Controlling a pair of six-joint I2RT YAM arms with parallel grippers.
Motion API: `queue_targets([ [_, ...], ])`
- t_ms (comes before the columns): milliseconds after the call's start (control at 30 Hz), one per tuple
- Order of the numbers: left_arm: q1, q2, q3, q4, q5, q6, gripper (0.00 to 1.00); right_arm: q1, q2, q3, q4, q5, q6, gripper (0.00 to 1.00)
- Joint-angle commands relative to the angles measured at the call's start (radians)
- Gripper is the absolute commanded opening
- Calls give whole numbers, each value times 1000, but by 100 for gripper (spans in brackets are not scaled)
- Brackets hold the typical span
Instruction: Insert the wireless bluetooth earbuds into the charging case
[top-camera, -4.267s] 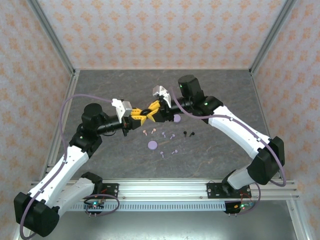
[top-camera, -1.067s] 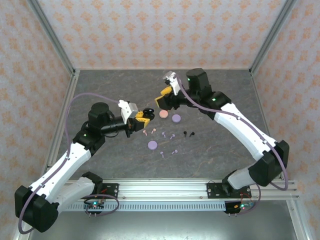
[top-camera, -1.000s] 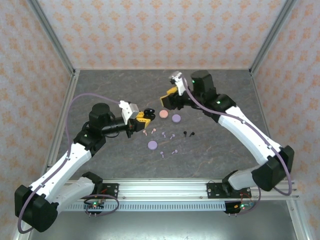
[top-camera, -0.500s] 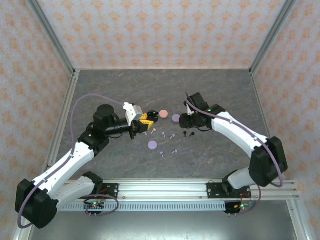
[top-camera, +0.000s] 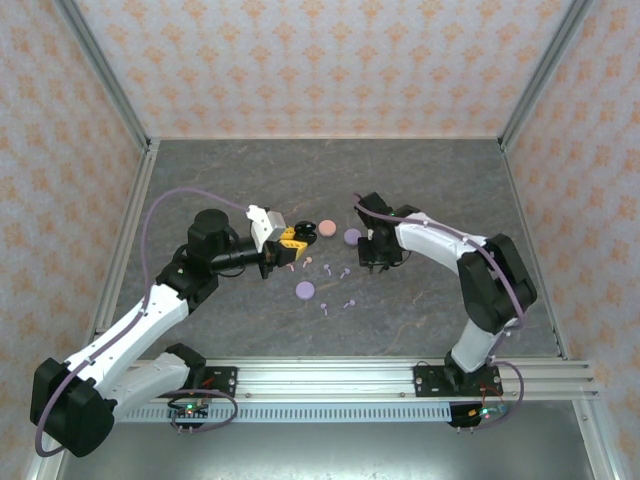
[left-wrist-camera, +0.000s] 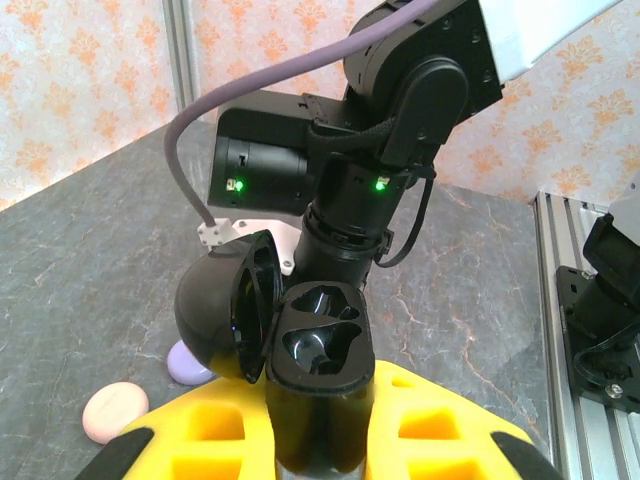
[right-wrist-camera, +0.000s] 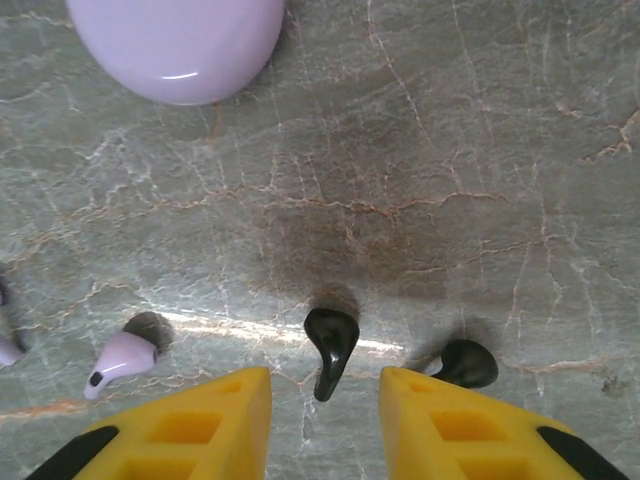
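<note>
My left gripper (top-camera: 291, 238) is shut on a black charging case (left-wrist-camera: 320, 345), held above the table with its lid (left-wrist-camera: 215, 310) swung open and both sockets empty. The right gripper (right-wrist-camera: 325, 400) points down at the table, open. One black earbud (right-wrist-camera: 331, 350) lies between its yellow fingers, touching neither. The other black earbud (right-wrist-camera: 465, 363) lies just outside the right finger. A lavender earbud (right-wrist-camera: 120, 362) lies to the left. Pink earbuds (top-camera: 291, 265) and more lavender earbuds (top-camera: 327, 270) are scattered between the arms.
A pink round case (top-camera: 327, 227) and a lavender round case (top-camera: 352, 236) sit close behind the right gripper. Another lavender case (top-camera: 305, 290) lies nearer the front. The right arm's wrist (left-wrist-camera: 380, 170) stands directly beyond the held case.
The right arm has swung from above the pink case down to the black earbuds, its jaws narrowing. The left gripper has shifted slightly right, still holding the case.
</note>
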Motion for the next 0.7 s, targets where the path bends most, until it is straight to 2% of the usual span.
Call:
queue_targets([
  [0,-8,-10,38,-12,-12,26,1,0,29,34,-13,34,11,33],
  [667,-9,-12,43,-30,-22,32,1,1,120,39,25,12,9,26],
])
